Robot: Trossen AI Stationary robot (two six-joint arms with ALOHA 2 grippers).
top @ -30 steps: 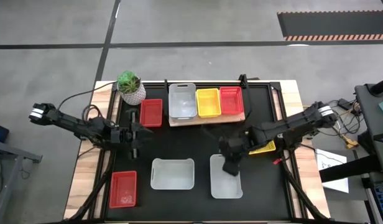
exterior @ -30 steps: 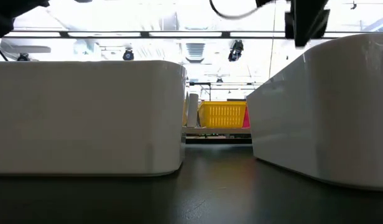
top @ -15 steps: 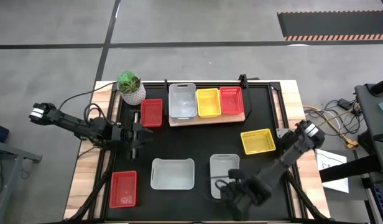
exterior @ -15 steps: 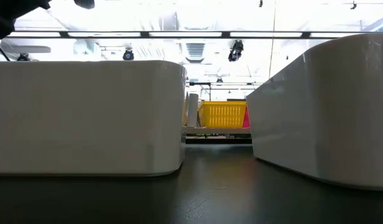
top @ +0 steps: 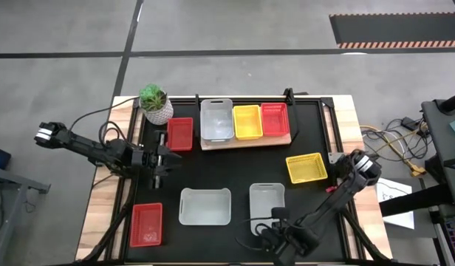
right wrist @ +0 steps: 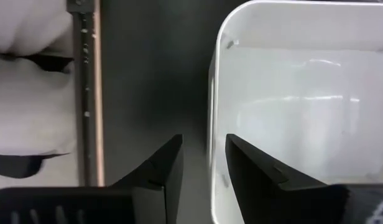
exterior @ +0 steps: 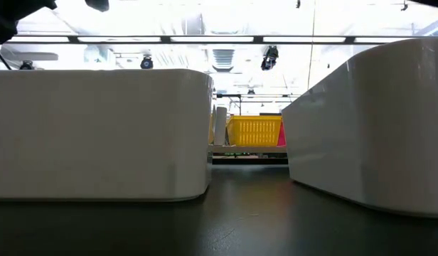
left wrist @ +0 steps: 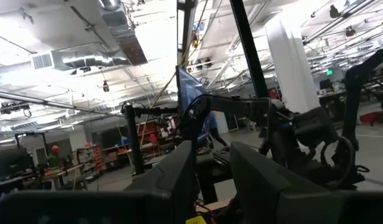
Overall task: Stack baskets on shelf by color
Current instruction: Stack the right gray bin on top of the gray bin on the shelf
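The right gripper [top: 275, 235] hangs low at the front edge of the table, fingers [right wrist: 163, 171] a little apart and empty, and in the right wrist view they straddle the near wall of the grey-white basket [top: 268, 207], whose long axis runs front to back. This arm is bent back from the right side and is much nearer than the left gripper [top: 162, 157], which waits open w/ nothing in it near the left edge. The shelf [top: 246, 141] lies well apart at the back edge, w/ a grey-white, a yellow and a red basket on it.
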